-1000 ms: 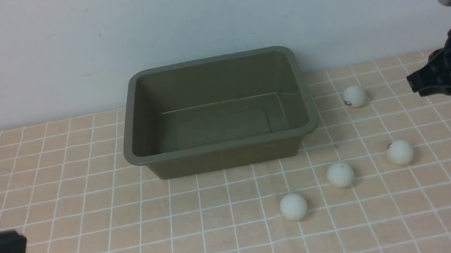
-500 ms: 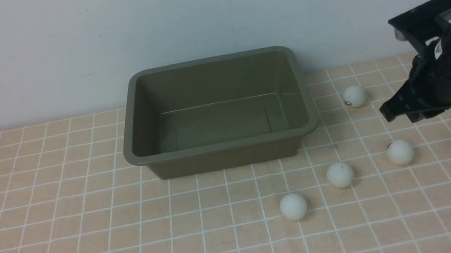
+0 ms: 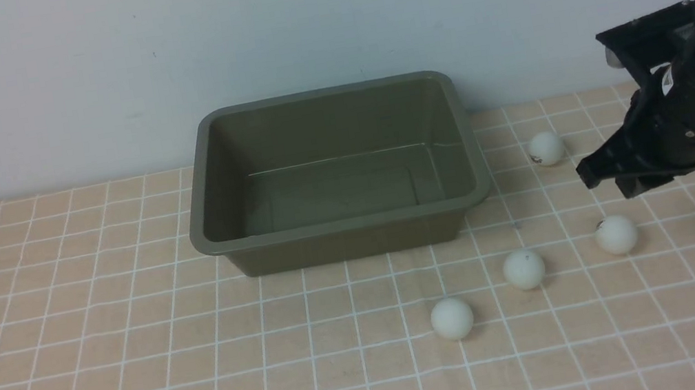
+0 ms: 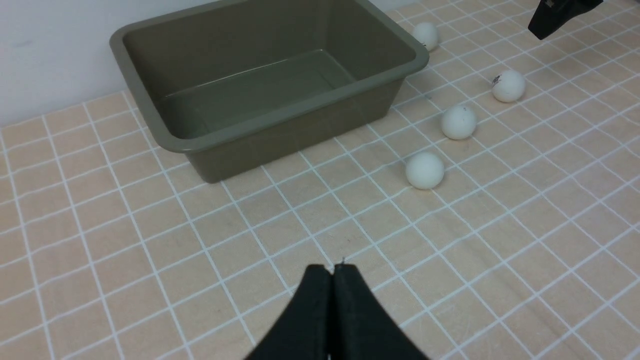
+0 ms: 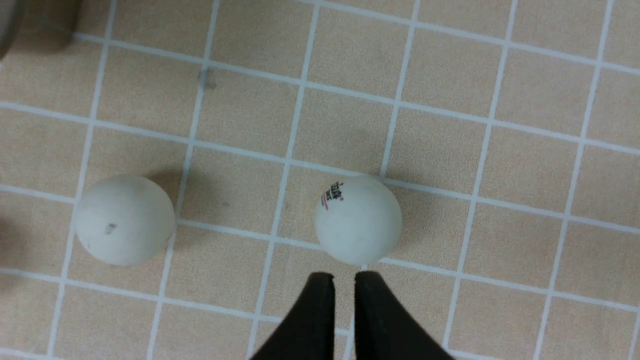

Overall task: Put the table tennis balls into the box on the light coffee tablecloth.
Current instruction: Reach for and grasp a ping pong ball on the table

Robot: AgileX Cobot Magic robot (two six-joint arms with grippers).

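Right gripper (image 3: 604, 176) hovers, tips parted by a thin slit, pinching nothing; nearest table tennis ball (image 3: 616, 234) lies just at its 6 o'clock, untouched, on the tablecloth (image 3: 131, 327).

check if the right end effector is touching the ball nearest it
Apart: the front view shows bare tablecloth between the right end effector and the nearest ball.
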